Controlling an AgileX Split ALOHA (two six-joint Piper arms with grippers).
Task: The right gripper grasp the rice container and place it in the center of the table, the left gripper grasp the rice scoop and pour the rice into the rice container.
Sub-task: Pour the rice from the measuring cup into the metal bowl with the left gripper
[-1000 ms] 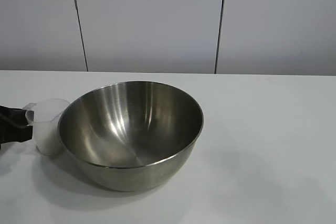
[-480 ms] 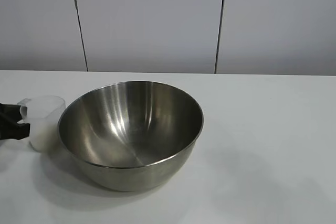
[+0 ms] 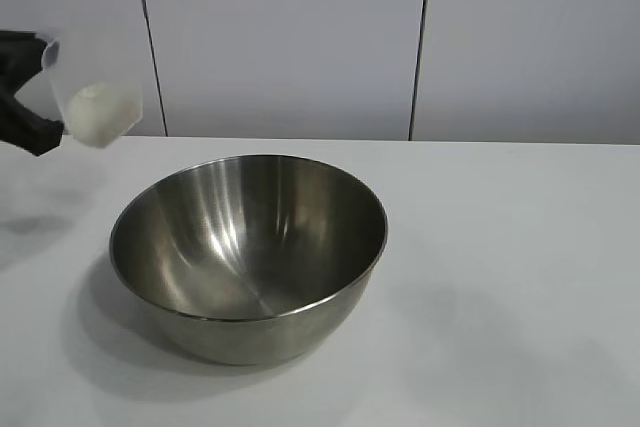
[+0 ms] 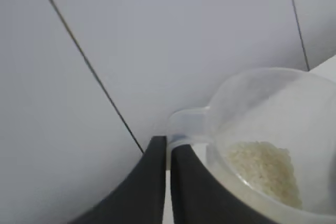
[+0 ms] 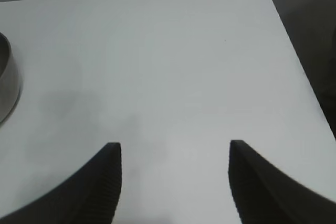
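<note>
my left gripper (image 3: 40, 87) clamped the rice scoop (image 3: 92, 97) by its tab, aloft at ten o'clock of the rice container (image 3: 248, 252) on the table (image 3: 520, 277); right gripper (image 5: 173, 182) idled, fingers apart.

A plain white worktop (image 3: 520, 247) is stretching across the scene, meeting a pale panelled wall (image 3: 290, 37) at its far edge. One big shiny steel bowl (image 3: 248, 255) is sitting directly on it, upright and left of the middle, casting a soft shadow to its left. In the right wrist view, the worktop's rounded corner is showing.
</note>
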